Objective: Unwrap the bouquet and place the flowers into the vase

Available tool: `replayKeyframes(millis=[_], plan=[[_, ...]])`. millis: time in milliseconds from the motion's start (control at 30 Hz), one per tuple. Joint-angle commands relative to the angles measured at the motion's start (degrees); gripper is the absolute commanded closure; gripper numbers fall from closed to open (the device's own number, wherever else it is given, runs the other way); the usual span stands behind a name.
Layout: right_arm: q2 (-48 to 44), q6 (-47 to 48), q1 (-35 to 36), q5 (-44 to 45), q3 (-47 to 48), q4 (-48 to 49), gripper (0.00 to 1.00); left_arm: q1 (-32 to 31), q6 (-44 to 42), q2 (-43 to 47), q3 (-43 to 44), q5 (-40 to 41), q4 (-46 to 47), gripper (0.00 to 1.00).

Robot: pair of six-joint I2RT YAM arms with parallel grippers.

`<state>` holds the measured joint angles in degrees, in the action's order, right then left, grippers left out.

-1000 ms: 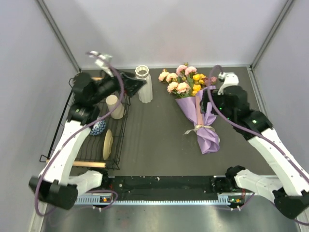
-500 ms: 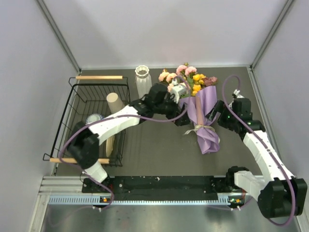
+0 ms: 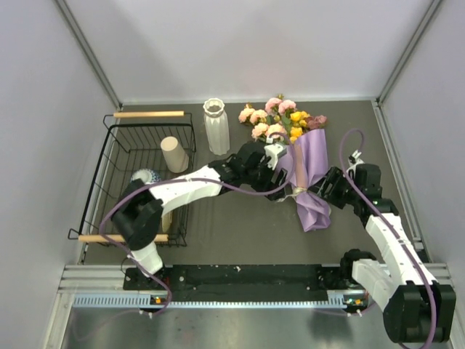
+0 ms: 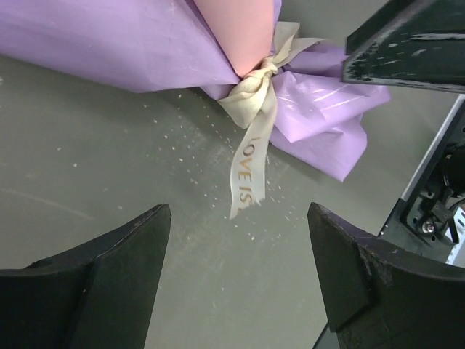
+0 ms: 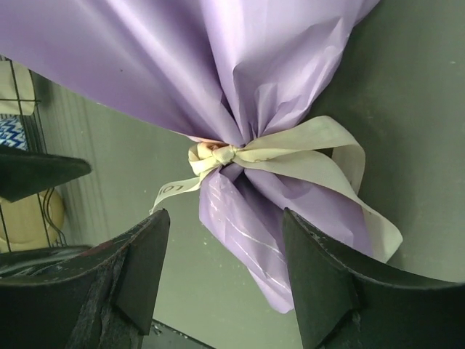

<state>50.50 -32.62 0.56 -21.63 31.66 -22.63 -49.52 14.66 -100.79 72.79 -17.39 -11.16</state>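
Bouquet: the bouquet (image 3: 304, 171) is laid flat on the bench (image 3: 240, 218), with the wrap tied and nothing yet unwrapped.
Long axis: it runs from the flowers (image 3: 276, 120) at the far end to the lilac tail at the near end, which is slanted slightly to the right.
Vase: the vase (image 3: 216, 129) stands upright left of the flower heads, near them but apart.
Knot: the ribbon knot (image 5: 215, 155) is cinched round the narrow waist of the wrap, crosswise to the long axis.
Ribbon tail: one loose printed ribbon tail (image 4: 249, 156) is spread on the bench on the left side of the waist.
Left pincer: the left pincer (image 3: 282, 190) is set just beside the waist on its left. Its jaws are held wide apart and empty, and the ribbon tail is pointed toward the gap.
Right pincer: the right pincer (image 3: 325, 190) is set just beside the waist on its right. Its jaws are apart with the lilac tail seen between them, and contact cannot be told.
Nearer arm: the knot is flanked by both at much the same closeness, with the left better lined up on the loose tail.
Step judged: the untying is taken to be in hand.
Coming move: a pull along the ribbon tail, away from the knot and across the long axis, is judged to be needed.
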Motion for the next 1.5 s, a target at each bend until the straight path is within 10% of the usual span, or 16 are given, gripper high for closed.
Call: replayKeyframes(millis=[0,867,1100,1267,1467], plan=[[-1.02,0.89,-0.21,-3.51,-1.07,2.42,0.36,-2.42,-0.42,11.29,-3.27,7.62,3.77,0.21],[-3.65,0.28,2.43,-3.86,-7.93,0.48,0.4,-7.44,-2.09,-9.85,10.44,12.81,-0.97,0.25],[-3.48,-0.25,2.43,-3.77,-7.75,1.01,0.39,-7.52,-2.35,-12.32,10.44,13.87,-1.41,0.5],[-3.65,-1.57,2.34,-1.06,-4.77,0.75,0.37,-7.52,-2.88,-12.06,10.53,14.65,-4.13,1.0],[-3.48,-5.34,-2.21,4.39,0.51,-2.06,0.3,-7.52,-2.7,-10.74,8.6,14.93,-4.31,1.0]])
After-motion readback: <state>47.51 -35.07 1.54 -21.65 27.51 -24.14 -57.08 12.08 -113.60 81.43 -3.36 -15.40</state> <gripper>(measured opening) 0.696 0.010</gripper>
